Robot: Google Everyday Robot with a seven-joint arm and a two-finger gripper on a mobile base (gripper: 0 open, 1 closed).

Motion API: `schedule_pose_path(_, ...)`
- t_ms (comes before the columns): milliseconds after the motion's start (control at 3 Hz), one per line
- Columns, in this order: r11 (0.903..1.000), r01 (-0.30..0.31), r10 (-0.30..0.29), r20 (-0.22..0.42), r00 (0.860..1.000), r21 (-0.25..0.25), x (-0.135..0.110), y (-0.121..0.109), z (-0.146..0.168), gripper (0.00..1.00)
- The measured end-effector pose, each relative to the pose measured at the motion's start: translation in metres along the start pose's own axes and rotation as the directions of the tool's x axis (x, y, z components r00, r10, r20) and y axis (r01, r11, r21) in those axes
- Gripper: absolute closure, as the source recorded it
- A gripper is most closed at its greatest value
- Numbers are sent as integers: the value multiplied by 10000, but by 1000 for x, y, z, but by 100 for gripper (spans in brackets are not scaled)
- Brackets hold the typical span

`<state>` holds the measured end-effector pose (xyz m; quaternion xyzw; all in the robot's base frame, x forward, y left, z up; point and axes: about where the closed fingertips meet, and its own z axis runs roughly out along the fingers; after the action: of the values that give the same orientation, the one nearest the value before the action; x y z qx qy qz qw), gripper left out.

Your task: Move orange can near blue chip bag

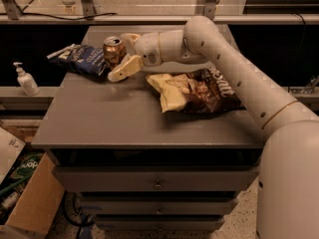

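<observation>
Orange can (pixel 113 49) stands upright at the far left of the grey cabinet top (pixel 99 114), just beside the blue chip bag (pixel 81 59) and so close that the two look to be touching, or nearly so. The gripper (pixel 117 57) is at the can, reached in from the right. Its jaws are spread, one cream finger behind the can and the other angled low across the front of its base. Whether either pad presses the metal cannot be made out, but the gap looks wider than the can. By that reading the carrying is done and the step in hand is the release — the can already sits where the task wants it. The next move calls for a clean withdrawal: the arm should draw back to the right and upward along the line of the fingers, without sweeping sideways, since the near finger could clip the can's base and tip it or push it off the bag's side. The larger brown-and-cream chip bag (pixel 194 91) lies under the forearm's path, so some lift first would be prudent.
</observation>
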<state>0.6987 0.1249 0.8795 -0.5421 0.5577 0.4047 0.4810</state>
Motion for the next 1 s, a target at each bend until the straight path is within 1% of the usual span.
schedule_pose_path(333,9992,309,-300,-297,9991,271,-9,-12,-23,0)
schedule_pose_path(667,9924,761,-666,-978,9930,964,-27,-23,-69,0)
schedule_pose_path(1000,9786,1137,-836,-1738,9812,1713,-49,-20,-117,0)
